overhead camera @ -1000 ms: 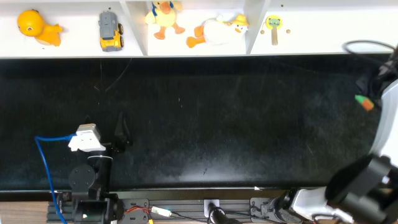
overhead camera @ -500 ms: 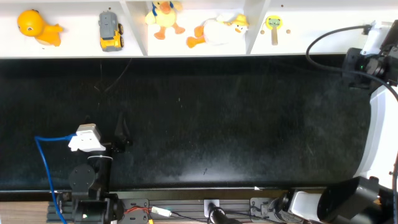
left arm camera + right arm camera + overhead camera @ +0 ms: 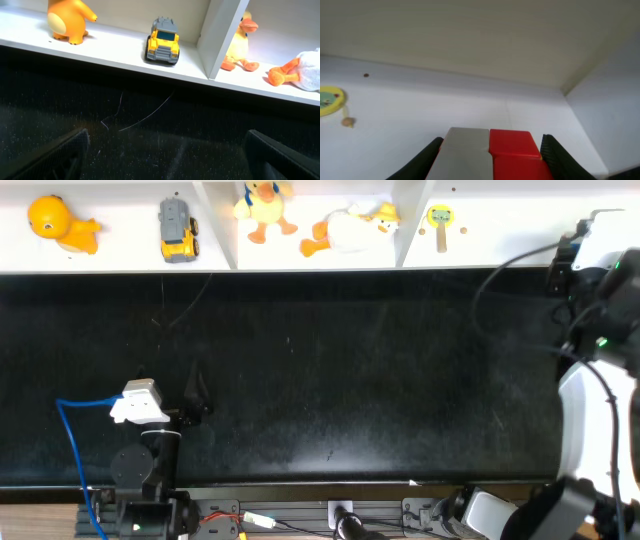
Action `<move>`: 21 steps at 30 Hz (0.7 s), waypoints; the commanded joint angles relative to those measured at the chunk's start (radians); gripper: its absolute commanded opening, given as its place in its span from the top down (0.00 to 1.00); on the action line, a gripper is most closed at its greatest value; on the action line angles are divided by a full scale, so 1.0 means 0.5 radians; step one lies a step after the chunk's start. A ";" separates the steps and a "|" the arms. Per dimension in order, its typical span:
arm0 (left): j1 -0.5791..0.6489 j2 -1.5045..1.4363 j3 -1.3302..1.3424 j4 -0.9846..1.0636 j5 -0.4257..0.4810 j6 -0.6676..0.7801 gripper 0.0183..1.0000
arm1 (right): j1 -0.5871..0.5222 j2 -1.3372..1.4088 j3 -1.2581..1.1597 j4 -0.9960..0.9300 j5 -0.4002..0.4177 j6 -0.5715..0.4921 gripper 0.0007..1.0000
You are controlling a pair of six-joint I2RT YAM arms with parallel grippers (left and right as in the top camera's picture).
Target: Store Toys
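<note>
A white shelf (image 3: 300, 260) split by dividers runs along the far edge of a black table (image 3: 350, 380). The right gripper (image 3: 491, 152) is inside the rightmost compartment. Its fingers are clamped on either side of a red and grey block (image 3: 514, 150), held low over the shelf floor, apparently so the block can be set down there. A round green and yellow rattle (image 3: 329, 100) lies in the same compartment, well apart from the block. Other compartments hold an orange dinosaur (image 3: 60, 222), a yellow truck (image 3: 177, 230), a yellow plush duck (image 3: 265, 205) and a white plush duck (image 3: 350, 228). The left gripper (image 3: 167, 157) sits well above the table near its base, fingers spread wide and holding nothing, probably parked out of the way
</note>
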 commanded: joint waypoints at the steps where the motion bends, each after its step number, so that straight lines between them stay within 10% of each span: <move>1: -0.013 -0.024 -0.006 -0.003 0.027 -0.049 0.00 | -0.153 0.312 -0.199 0.605 -0.472 -0.037 0.96; 7: -0.013 -0.023 -0.006 -0.003 0.027 -0.049 0.00 | -0.323 0.764 -0.082 1.012 -0.999 0.139 0.96; 21: -0.013 -0.024 -0.006 -0.003 0.027 -0.049 0.00 | -0.254 1.071 0.317 1.069 -1.007 0.276 0.95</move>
